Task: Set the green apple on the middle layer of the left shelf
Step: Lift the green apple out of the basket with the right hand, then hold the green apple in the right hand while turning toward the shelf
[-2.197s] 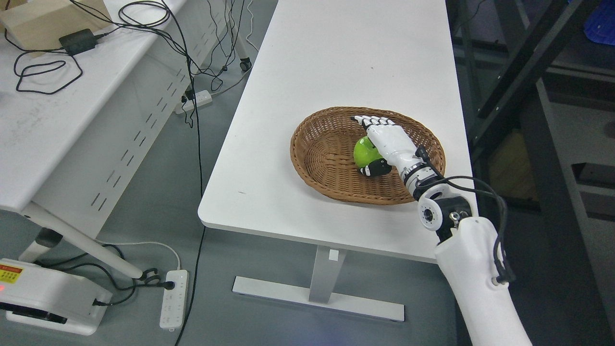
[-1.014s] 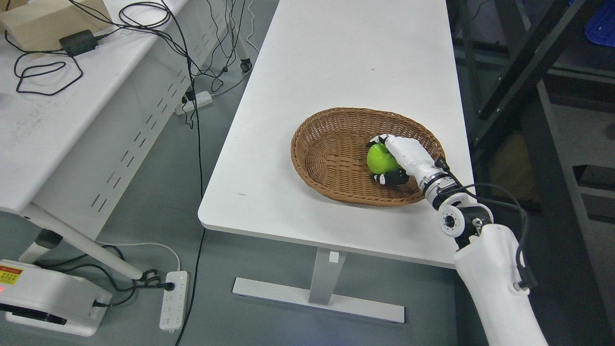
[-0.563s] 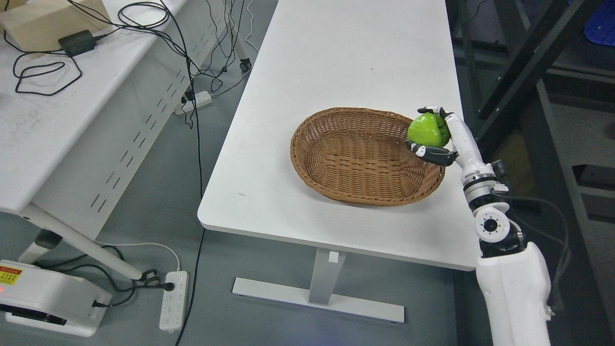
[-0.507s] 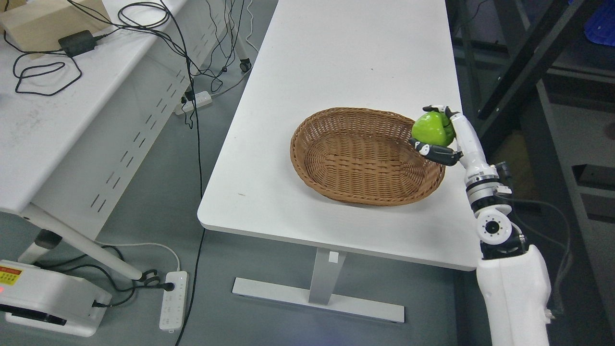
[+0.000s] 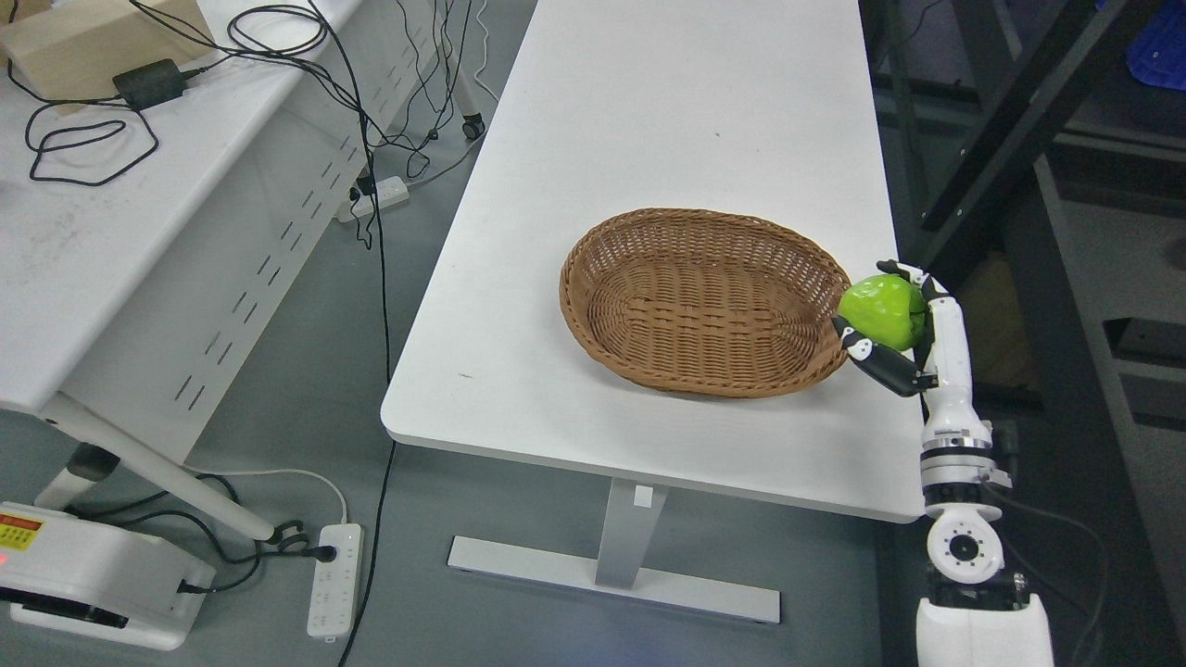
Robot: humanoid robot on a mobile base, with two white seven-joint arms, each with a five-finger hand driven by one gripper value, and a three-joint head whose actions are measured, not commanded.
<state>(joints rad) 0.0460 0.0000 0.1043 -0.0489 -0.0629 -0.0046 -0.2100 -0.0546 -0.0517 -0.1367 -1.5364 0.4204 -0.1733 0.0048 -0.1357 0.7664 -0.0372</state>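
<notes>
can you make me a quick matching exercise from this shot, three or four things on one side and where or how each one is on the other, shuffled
Things:
1. green apple
2. wicker basket
3. power strip
4. black adapter

Places or states:
A. on the grey floor, lower left
B. empty, on the white table
C. held in the right hand, past the basket's right rim
D. on the left desk, with cables around it

Pairs: 1-C, 2-B, 3-A, 4-D
</notes>
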